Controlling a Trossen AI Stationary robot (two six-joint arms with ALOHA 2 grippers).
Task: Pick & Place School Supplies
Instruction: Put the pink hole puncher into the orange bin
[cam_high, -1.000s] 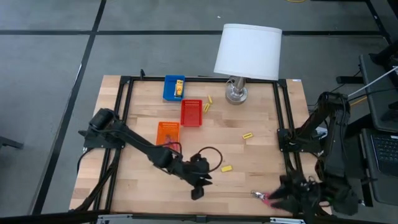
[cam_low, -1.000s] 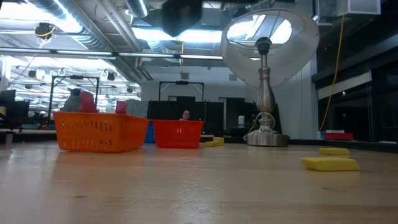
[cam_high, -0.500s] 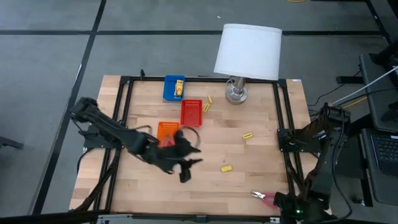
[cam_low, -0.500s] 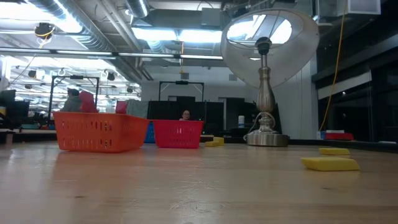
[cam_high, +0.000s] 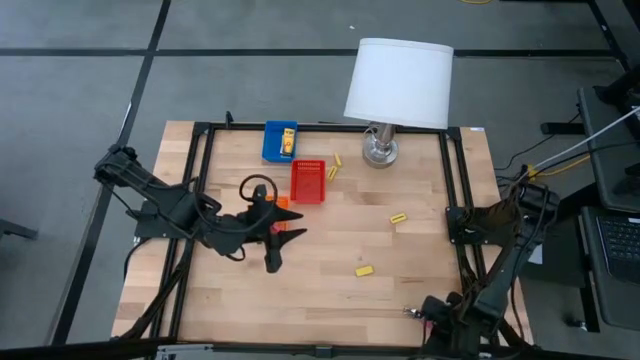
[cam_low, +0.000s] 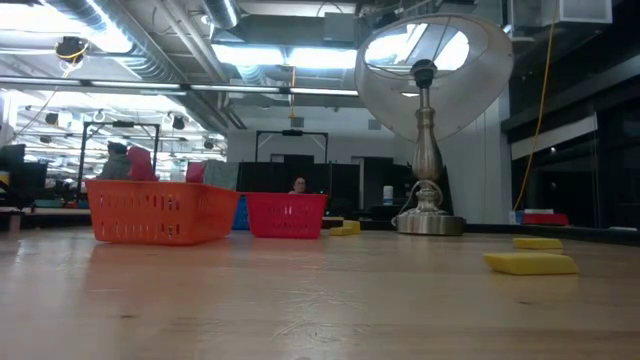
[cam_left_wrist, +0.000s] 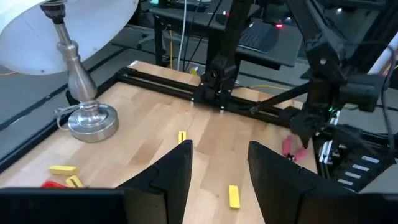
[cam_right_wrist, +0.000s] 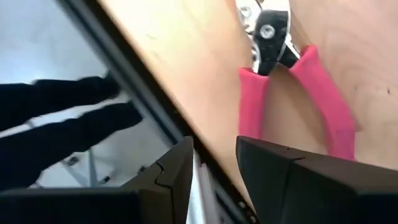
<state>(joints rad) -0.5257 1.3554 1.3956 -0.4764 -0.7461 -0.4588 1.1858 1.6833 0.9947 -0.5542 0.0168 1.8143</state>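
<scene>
Left hand (cam_high: 275, 250) hovers over the tabletop (cam_high: 320, 300) just in front of the orange tray (cam_low: 160, 212), its two dark fingers (cam_left_wrist: 174, 180) parted with nothing between them, pointing across toward the right side of the table. Over on the right, the right hand (cam_high: 440, 325) sits low at the front edge of the tabletop, right by the pink-handled pliers (cam_right_wrist: 292, 81); in the right wrist view its fingers (cam_right_wrist: 280, 180) stand apart and empty, with the pliers lying flat on the wood just beyond the fingertips, metal jaws pointing away. The supplies are scattered: one yellow packet (cam_high: 364, 270) lies out in the open middle of the tabletop, another yellow packet (cam_high: 398, 217) sits nearer the lamp base, and two small yellow stubs (cam_high: 334, 168) rest beside the red tray (cam_high: 308, 181). A yellow item (cam_high: 288, 138) lies inside the blue tray (cam_high: 279, 142) at the back. In the low view a yellow packet lies at the right, the orange and red trays stand side by side at the left, and people show in the room beyond.
</scene>
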